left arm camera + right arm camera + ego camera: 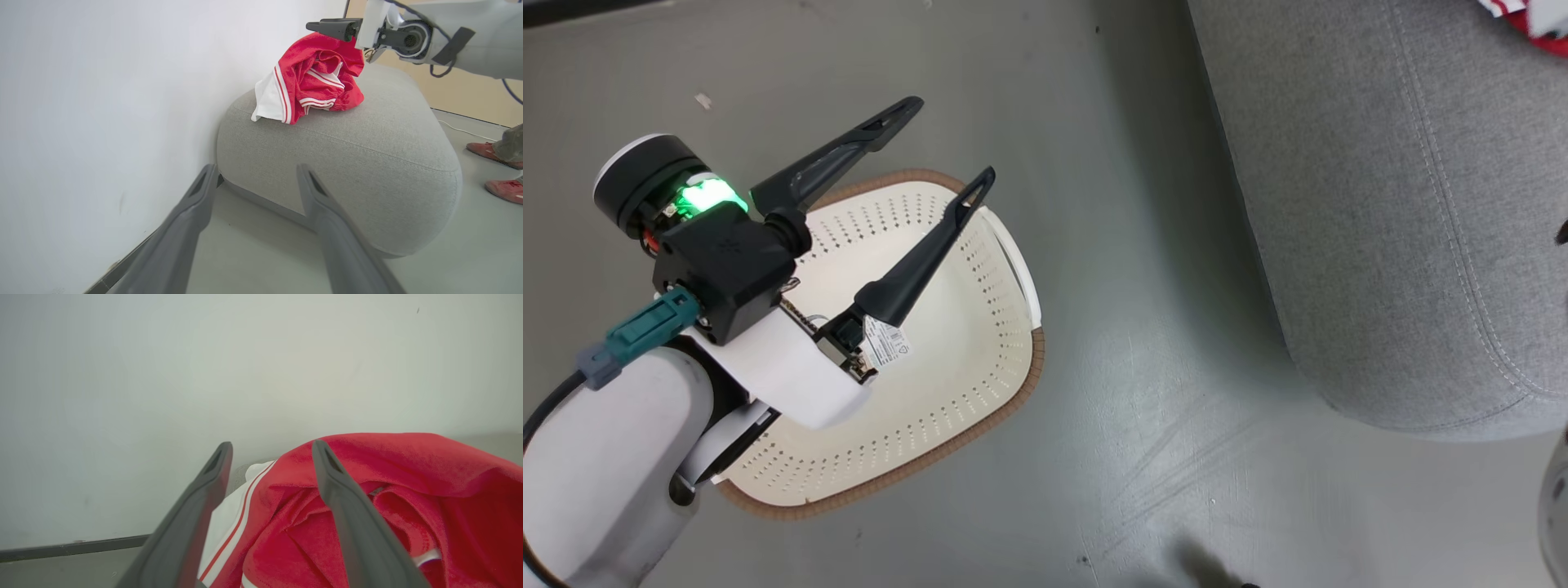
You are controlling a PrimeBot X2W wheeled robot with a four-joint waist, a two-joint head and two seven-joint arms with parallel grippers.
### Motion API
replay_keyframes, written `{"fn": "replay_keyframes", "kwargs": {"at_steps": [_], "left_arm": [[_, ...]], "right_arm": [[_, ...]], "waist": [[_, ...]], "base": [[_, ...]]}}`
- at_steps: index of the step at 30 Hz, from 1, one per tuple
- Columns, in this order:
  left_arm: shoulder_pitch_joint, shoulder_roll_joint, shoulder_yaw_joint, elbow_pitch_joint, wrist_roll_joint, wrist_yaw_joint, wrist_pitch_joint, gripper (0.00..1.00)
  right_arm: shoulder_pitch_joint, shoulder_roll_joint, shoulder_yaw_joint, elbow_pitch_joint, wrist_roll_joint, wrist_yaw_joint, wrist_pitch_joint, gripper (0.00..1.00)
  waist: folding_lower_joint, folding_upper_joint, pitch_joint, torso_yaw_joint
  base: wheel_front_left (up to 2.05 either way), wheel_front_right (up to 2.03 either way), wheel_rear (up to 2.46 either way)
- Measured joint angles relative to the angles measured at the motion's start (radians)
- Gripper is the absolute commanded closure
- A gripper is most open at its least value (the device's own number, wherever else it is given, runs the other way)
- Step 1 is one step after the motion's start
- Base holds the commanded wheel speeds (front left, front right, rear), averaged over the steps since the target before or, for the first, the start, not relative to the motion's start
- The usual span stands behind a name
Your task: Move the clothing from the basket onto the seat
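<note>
On the grey floor (pixel 1176 425) by a white wall (pixel 102 102), the basket (pixel 1005 327) stands empty beneath the splayed, empty-handed left gripper (pixel 952 139). The clothing (pixel 318 81) sits heaped on the seat (pixel 1380 204), at the basket's two o'clock, under the right gripper (pixel 273 446), which is spread wide and holds nothing. The fabric looks soft, light and floppy, and is best pinched at a raised fold.

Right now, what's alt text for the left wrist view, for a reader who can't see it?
Crumpled red-and-white clothing lies on top of a rounded grey seat beside a white wall, with the right gripper close above it. In the foreground the left gripper stands open over the floor; a person's red shoes show at the right edge.
</note>
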Motion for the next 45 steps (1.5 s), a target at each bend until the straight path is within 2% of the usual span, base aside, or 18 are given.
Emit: {"fn": "replay_keyframes", "kwargs": {"at_steps": [6,19,32,45], "left_arm": [[0.035,-0.009,0.027,0.020,-0.011,0.026,-0.043,0.00],[0.161,-0.023,0.090,0.076,-0.050,0.104,-0.139,0.00],[0.296,-0.044,0.154,0.134,-0.102,0.157,-0.214,0.00],[0.425,-0.063,0.228,0.175,-0.138,0.213,-0.245,0.00]], "right_arm": [[0.059,0.047,0.044,-0.009,-0.016,0.000,-0.004,0.00],[0.164,0.050,0.200,-0.038,0.008,0.000,-0.062,0.00],[0.252,0.047,0.349,-0.071,0.042,0.000,-0.080,0.00],[0.391,0.047,0.400,-0.102,0.087,0.000,-0.082,0.00]], "waist": [[0.0000,0.0000,-0.047,0.017],[0.0000,0.0000,-0.158,0.083],[0.0000,0.0000,-0.268,0.156],[-0.0001,0.0000,-0.377,0.222]], "base": [[0.00,0.00,0.00],[0.00,0.00,0.00],[0.00,0.00,0.00],[0.00,0.00,0.00]]}}
